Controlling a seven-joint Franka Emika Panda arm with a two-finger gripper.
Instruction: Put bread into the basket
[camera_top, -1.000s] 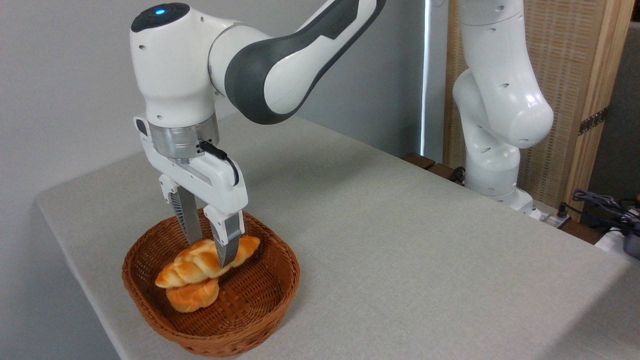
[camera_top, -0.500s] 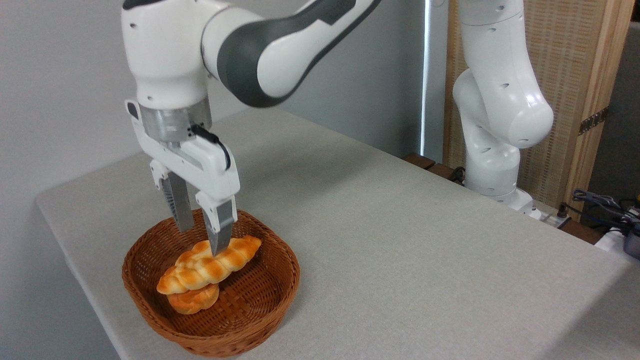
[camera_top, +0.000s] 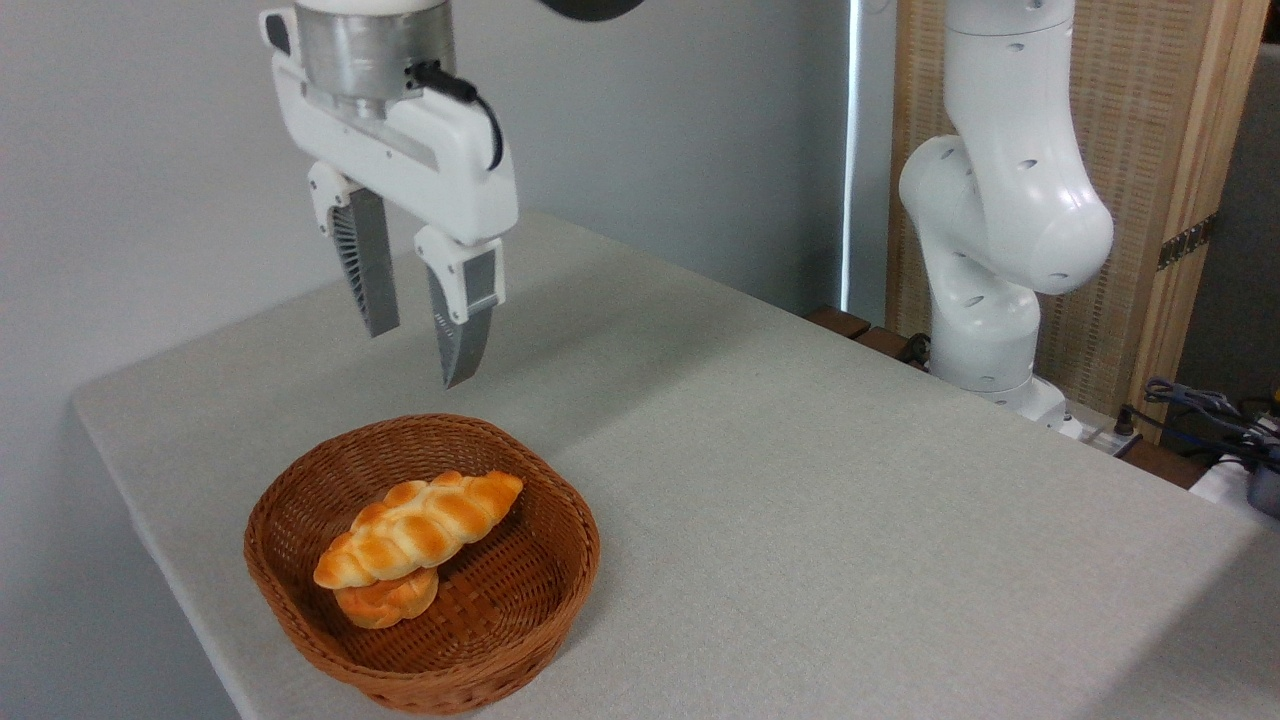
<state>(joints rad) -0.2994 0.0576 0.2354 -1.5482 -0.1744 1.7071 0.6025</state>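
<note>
Bread released, gripper clear of the basket

Bread (camera_top: 420, 529) lay inside the wicker basket (camera_top: 560, 590) when I checked the feed, its braided length running diagonally across the bowl, one pointed end toward the back right rim and the other toward the front left. Its lower end rested on top of a small round bun (camera_top: 388, 603) that sat on the basket floor, so the loaf was propped a little rather than flat on the weave.

A second before, I had the fingers pinching the loaf down in the basket. Half a second before, they had let go and begun to lift. At this moment the gripper (camera_top: 415, 355) hung well above the basket, behind its back rim, with the jaws spread apart and nothing between them. The loaf had not shifted with the retreat; it stayed in the same spot, so I judged the release clean.

I took the task as essentially done: the loaf was fully within the rim and nothing overhung. The only risk I saw was the loaf sliding off the bun, and it would have stayed in the basket regardless. The grey table (camera_top: 800, 480) around it held nothing else.
</note>
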